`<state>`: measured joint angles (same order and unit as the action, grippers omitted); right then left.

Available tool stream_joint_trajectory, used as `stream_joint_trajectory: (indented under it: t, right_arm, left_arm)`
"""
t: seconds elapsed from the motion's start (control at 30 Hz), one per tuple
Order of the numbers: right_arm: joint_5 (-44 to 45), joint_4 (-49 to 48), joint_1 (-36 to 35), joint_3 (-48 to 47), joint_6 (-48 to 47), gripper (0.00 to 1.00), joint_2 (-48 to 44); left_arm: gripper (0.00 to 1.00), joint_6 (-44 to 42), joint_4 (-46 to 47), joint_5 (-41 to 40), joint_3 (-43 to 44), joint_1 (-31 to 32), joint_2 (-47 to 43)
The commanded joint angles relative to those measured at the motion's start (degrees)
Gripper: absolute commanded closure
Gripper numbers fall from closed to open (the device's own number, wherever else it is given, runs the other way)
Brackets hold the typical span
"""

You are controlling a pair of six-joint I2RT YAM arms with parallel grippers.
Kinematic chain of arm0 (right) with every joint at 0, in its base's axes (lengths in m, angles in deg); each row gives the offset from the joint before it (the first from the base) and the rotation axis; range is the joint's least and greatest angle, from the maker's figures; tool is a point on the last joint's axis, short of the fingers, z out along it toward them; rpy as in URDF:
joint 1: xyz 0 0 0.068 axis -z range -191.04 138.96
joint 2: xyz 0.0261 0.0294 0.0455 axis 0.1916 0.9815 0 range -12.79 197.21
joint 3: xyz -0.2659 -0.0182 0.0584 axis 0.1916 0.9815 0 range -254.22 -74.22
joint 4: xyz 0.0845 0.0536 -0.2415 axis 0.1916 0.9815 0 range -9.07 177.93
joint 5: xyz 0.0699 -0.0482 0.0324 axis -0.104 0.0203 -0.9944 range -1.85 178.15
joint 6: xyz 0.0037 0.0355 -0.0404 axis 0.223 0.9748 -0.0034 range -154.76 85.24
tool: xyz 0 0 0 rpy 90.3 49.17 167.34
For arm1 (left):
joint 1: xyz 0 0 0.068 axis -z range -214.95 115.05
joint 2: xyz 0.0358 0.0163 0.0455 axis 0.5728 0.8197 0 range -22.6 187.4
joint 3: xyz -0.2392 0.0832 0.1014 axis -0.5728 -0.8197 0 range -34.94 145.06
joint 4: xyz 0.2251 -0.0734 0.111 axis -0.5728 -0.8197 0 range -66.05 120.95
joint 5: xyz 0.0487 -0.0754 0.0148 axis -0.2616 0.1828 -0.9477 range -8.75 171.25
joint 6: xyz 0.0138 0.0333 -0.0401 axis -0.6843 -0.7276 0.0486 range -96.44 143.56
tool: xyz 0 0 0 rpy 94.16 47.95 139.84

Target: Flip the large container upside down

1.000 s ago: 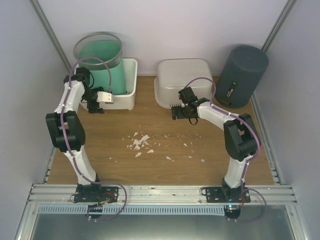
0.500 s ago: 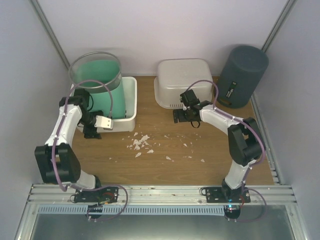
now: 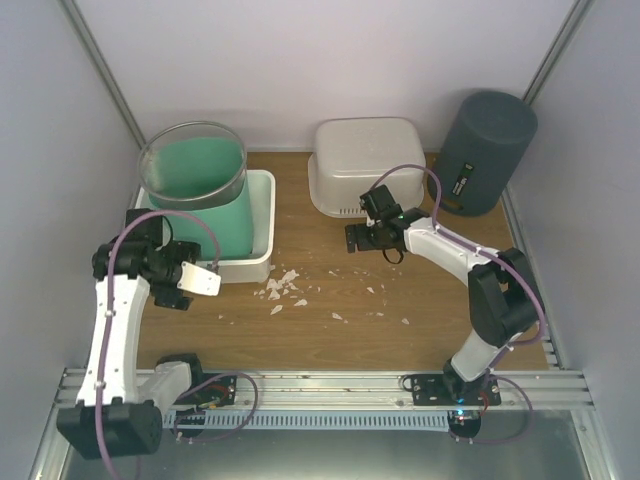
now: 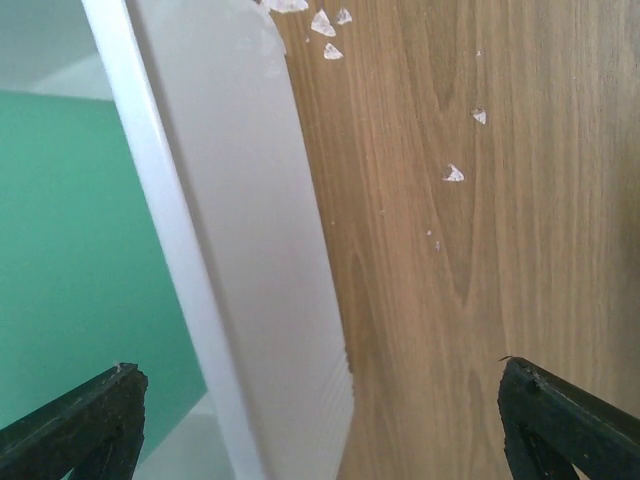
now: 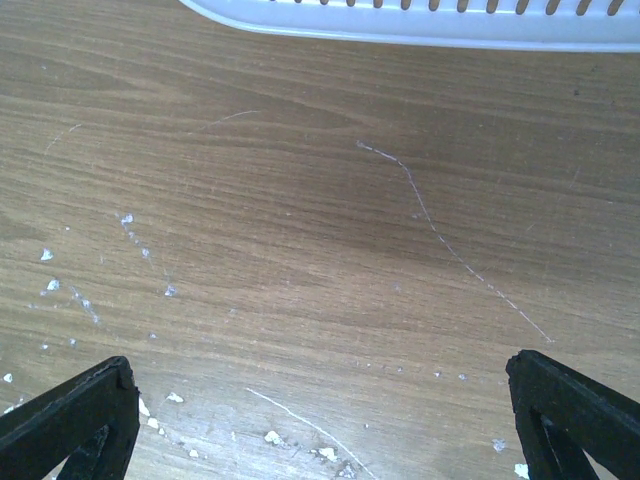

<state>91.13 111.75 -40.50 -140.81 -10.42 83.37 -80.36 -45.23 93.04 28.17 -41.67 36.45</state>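
A large white tub [image 3: 368, 165] stands bottom-up at the back centre; its ribbed rim shows at the top of the right wrist view [image 5: 420, 25]. A large green container [image 3: 195, 195] with a clear rim stands upright, mouth up, in a white tray [image 3: 262, 215]. My left gripper [image 3: 178, 272] is open and empty at the tray's front left corner. The left wrist view [image 4: 320, 420] shows the tray's wall [image 4: 240, 250] and the green container [image 4: 60, 250] beside it. My right gripper [image 3: 365, 238] is open and empty over the table just in front of the tub, as its wrist view shows [image 5: 320, 420].
A dark grey cylinder [image 3: 485, 150] stands at the back right corner. White chips [image 3: 280, 285] lie scattered on the wooden table between the arms. Enclosure walls close in the left, right and back sides.
My left arm has moved toward the front, still at the tray's front left corner. The green container and tray have moved well toward the front. My right gripper has drifted a little nearer.
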Motion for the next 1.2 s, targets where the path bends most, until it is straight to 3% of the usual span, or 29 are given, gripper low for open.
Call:
stream_joint_trajectory:
  t: [0.0,0.13,0.27,0.37,0.5,0.73,1.0,1.17]
  right_arm:
    - [0.85,0.96,-0.87,0.64,0.89,0.0,-1.36]
    - [1.17,1.02,-0.87,1.01,0.97,0.0,-1.69]
    - [1.15,1.2,-1.02,1.45,0.82,0.0,-2.47]
    - [1.02,1.09,-1.07,1.38,0.67,0.0,-3.94]
    - [-1.99,0.95,-1.66,-0.52,-0.4,0.0,-6.28]
    - [-4.11,1.07,-5.27,-10.38,0.67,0.01,-7.58]
    - [-6.79,2.43,-13.39,-28.84,1.4,0.01,1.53]
    - [-11.07,-0.56,-15.19,-33.07,2.77,0.02,4.83]
  left_arm:
    - [0.05,-5.55,-1.69,3.17,-1.31,0.44,-5.23]
    - [0.07,-10.19,-1.76,8.0,0.05,0.48,-10.73]
    - [0.07,-12.76,-1.67,17.43,7.77,0.48,-12.4]
    - [0.06,-3.13,-1.57,27.56,20.99,0.44,-6.37]
    - [0.01,7.0,-1.59,31.84,35.15,0.48,0.45]
    - [0.02,19.72,-1.66,25.14,44.77,0.65,11.96]
    - [0.1,25.04,-1.75,15.25,39.86,6.27,17.38]
    - [0.2,28.44,-1.77,14.41,43.05,6.28,21.44]
